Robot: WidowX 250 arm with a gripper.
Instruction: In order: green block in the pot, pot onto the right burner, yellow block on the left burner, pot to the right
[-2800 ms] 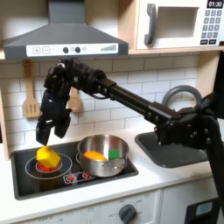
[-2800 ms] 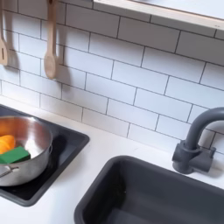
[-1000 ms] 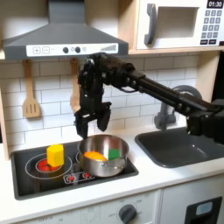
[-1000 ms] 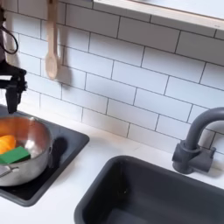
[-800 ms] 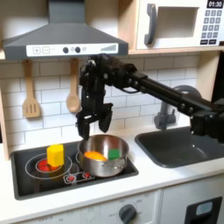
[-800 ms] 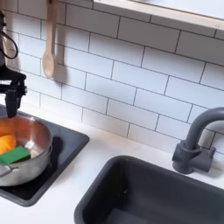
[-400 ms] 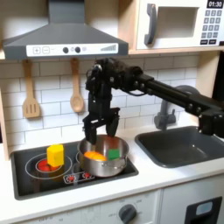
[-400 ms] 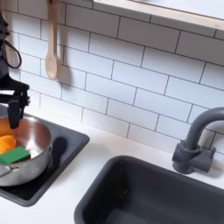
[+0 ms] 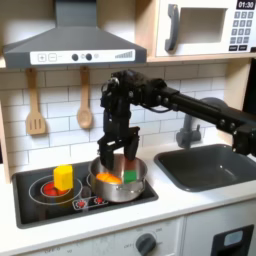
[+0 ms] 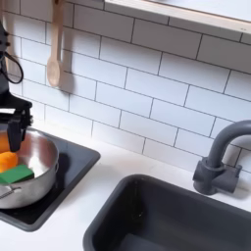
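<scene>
The silver pot [image 9: 124, 192] sits on the burner at the first exterior view's right, holding the dark green block [image 9: 131, 175] and an orange piece [image 9: 106, 178]. The yellow block [image 9: 62, 177] stands upright on the red-ringed burner to its left, apart from the arm. My gripper [image 9: 117, 153] hangs open just above the pot's back rim, with nothing between its fingers. In the second exterior view the pot [image 10: 45, 180], green block [image 10: 15, 174] and orange piece [image 10: 7, 160] lie at the left edge, with the gripper [image 10: 14, 134] above them.
The black cooktop [image 9: 30, 202] ends near the counter's front edge. A dark sink [image 10: 167, 211] with a grey faucet [image 10: 221, 157] lies to the first exterior view's right. Wooden utensils [image 9: 85, 100] hang on the tiled wall under the range hood [image 9: 70, 40].
The gripper has swung from above the left burner over to the pot at about the same height. The yellow block stays on the left burner; the pot has not moved.
</scene>
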